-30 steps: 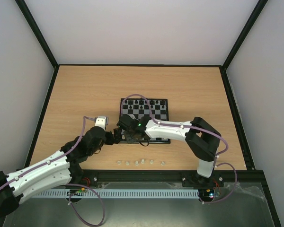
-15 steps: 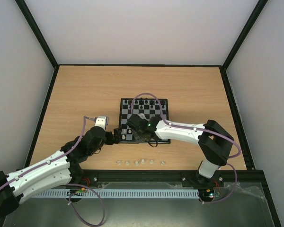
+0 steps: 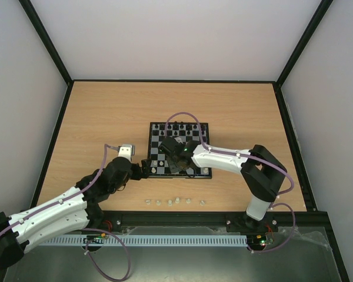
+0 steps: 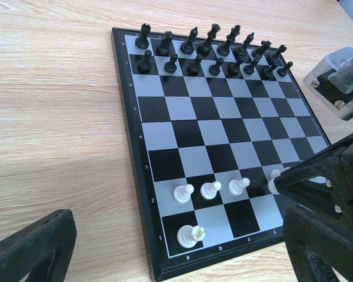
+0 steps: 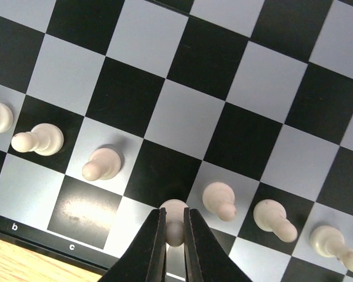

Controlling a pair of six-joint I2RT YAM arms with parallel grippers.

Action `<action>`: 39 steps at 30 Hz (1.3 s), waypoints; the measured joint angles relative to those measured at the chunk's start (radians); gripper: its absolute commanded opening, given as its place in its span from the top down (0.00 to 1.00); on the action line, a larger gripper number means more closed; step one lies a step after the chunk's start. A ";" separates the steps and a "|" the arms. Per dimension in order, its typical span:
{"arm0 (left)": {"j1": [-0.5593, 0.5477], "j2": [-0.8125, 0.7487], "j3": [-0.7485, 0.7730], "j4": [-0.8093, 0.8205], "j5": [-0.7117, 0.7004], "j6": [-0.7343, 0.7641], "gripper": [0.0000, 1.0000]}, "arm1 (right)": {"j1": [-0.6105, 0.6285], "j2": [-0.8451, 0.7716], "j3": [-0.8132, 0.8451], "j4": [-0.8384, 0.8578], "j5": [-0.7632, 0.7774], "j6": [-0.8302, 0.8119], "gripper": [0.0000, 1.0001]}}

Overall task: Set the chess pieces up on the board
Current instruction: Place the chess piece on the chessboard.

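Chess pieces (image 5: 103,164), glossy pale little pawns with round heads, stand in a row near the lettered edge of the smooth chequered board (image 5: 182,120); my right claw (image 5: 174,220) pinches one there, my left claw (image 4: 175,226) spread wide beside the board

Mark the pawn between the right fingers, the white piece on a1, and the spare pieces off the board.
pawn (image 5: 174,210): right wrist view, on its pale base.
a1 white piece (image 4: 190,235): left wrist view, on its top.
spare pieces (image 3: 177,200): top external view, on one piece mid-row.
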 measured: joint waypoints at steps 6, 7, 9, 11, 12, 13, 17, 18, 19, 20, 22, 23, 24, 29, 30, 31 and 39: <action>0.000 0.002 0.000 0.000 0.000 0.000 0.01 | -0.008 0.029 0.020 0.013 -0.013 -0.015 0.94; 0.001 0.002 0.000 0.000 0.000 0.000 0.01 | -0.009 0.033 0.024 0.016 -0.014 -0.016 0.94; 0.004 0.003 0.000 0.000 0.000 0.000 0.01 | -0.012 0.039 0.029 0.018 -0.017 -0.020 0.93; 0.005 0.003 0.000 0.000 0.000 0.000 0.01 | -0.016 0.048 0.036 0.019 -0.020 -0.025 0.92; 0.005 0.003 0.000 0.000 0.000 0.000 0.01 | -0.018 0.052 0.038 0.020 -0.022 -0.026 0.92; 0.005 0.003 0.000 0.000 0.000 0.000 0.01 | -0.020 0.055 0.039 0.022 -0.023 -0.028 0.92; 0.005 0.003 0.000 0.000 0.000 0.000 0.01 | -0.026 0.063 0.040 0.024 -0.025 -0.031 0.90; 0.005 0.003 0.000 0.000 0.000 0.000 0.01 | -0.026 0.064 0.040 0.025 -0.025 -0.032 0.90; 0.005 0.003 0.000 0.000 0.000 0.000 0.01 | -0.027 0.065 0.040 0.025 -0.025 -0.032 0.89; 0.005 0.003 0.000 0.000 0.000 0.000 0.01 | -0.028 0.067 0.040 0.025 -0.025 -0.033 0.88; 0.005 0.003 0.000 0.000 0.000 0.000 0.01 | -0.029 0.069 0.040 0.025 -0.028 -0.034 0.88; 0.005 0.003 0.000 0.000 0.000 0.000 0.01 | -0.030 0.071 0.040 0.026 -0.029 -0.035 0.88; 0.005 0.003 0.000 0.000 0.000 0.000 0.01 | -0.031 0.071 0.040 0.026 -0.031 -0.035 0.87; 0.006 0.003 0.000 0.000 0.000 0.000 0.01 | -0.032 0.071 0.041 0.032 -0.035 -0.039 0.84; 0.006 0.003 0.000 0.000 0.000 0.000 0.01 | -0.032 0.071 0.041 0.033 -0.035 -0.038 0.84; 0.006 0.003 0.000 0.000 0.000 0.000 0.01 | -0.032 0.071 0.041 0.034 -0.036 -0.039 0.84; 0.006 0.003 0.000 0.000 0.000 0.000 0.01 | -0.032 0.047 0.039 0.035 -0.039 -0.032 0.60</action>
